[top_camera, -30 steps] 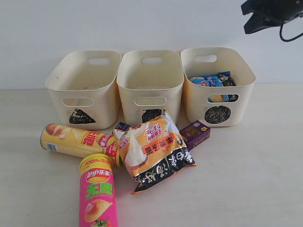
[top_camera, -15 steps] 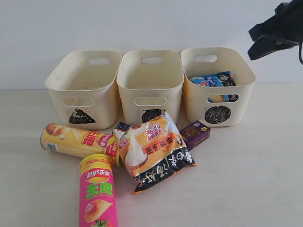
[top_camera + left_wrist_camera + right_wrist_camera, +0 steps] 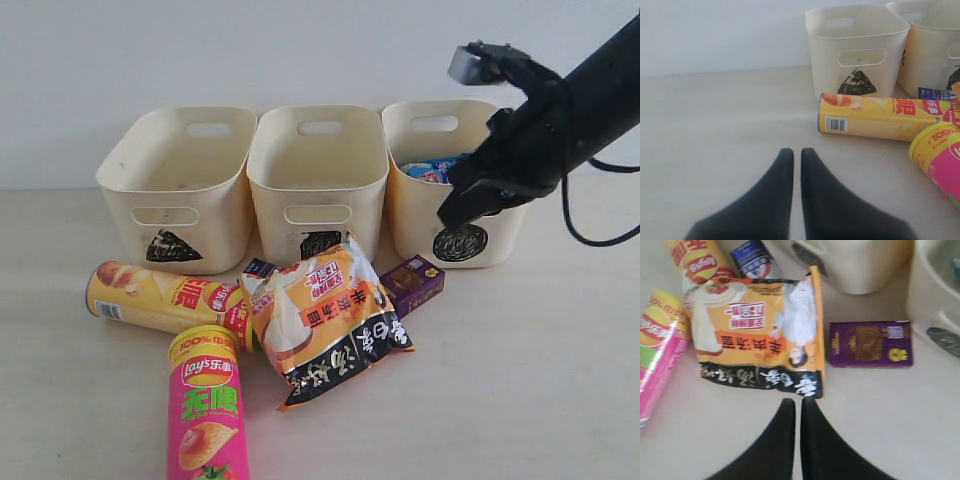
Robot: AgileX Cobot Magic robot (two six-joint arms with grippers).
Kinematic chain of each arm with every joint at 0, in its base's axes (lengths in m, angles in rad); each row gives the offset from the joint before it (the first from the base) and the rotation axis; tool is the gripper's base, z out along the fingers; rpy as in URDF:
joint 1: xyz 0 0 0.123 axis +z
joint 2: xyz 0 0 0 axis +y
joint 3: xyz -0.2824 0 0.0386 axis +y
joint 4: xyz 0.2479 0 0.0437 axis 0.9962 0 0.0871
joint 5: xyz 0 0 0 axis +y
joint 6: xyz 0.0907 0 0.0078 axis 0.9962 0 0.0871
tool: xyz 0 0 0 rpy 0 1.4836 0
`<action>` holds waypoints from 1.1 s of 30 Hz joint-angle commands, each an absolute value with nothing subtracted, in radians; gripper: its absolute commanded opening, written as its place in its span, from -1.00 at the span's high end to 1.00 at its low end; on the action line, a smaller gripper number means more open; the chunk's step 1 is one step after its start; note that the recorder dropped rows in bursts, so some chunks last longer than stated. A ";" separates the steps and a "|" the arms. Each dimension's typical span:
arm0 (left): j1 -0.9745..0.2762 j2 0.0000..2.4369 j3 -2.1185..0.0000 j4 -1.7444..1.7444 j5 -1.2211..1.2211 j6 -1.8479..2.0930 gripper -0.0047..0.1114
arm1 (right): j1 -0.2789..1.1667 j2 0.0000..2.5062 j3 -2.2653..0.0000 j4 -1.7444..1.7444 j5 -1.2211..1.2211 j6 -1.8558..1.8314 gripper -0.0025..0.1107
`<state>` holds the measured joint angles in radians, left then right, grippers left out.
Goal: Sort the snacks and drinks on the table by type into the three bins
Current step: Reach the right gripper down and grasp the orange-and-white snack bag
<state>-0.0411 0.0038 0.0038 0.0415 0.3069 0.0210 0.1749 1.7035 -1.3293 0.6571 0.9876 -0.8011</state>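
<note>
Three cream bins stand in a row, marked with a triangle point(image 3: 172, 246), a square point(image 3: 320, 243) and a circle point(image 3: 459, 242). A blue bag point(image 3: 440, 170) lies in the circle bin. In front lie a yellow tube point(image 3: 165, 297), a pink tube point(image 3: 207, 405), an orange bag point(image 3: 325, 320), a purple carton point(image 3: 412, 283) and a blue-white carton point(image 3: 258, 268). My right gripper point(image 3: 450, 215) hangs shut and empty before the circle bin, above the purple carton point(image 3: 870, 344) and the orange bag point(image 3: 757, 340). My left gripper point(image 3: 797, 152) is shut over bare table, short of the yellow tube point(image 3: 875, 117).
The table point(image 3: 520, 380) runs back to a white wall behind the bins. The right arm's black cable point(image 3: 590, 235) loops beside the circle bin. The triangle bin point(image 3: 855, 50) and the pink tube point(image 3: 940, 155) also show in the left wrist view.
My right arm has swung down from the upper right corner to the front of the circle bin. The snacks, drinks and bins have not moved.
</note>
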 commanded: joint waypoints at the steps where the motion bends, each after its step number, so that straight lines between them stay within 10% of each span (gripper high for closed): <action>1: -0.040 0.000 0.000 0.038 0.294 0.015 0.84 | 0.207 1.735 -1.312 0.717 1.038 -0.783 0.95; 5: -0.040 0.000 0.000 0.038 0.294 0.015 0.84 | 0.210 1.794 -1.312 0.787 1.061 -0.796 0.71; 13: -0.040 0.000 0.000 0.038 0.294 0.015 0.84 | 0.210 1.897 -1.312 0.886 1.056 -0.932 -0.55; 33: -0.040 0.000 0.000 0.038 0.294 0.015 0.84 | 0.279 1.985 -1.312 0.914 0.763 -1.181 -0.59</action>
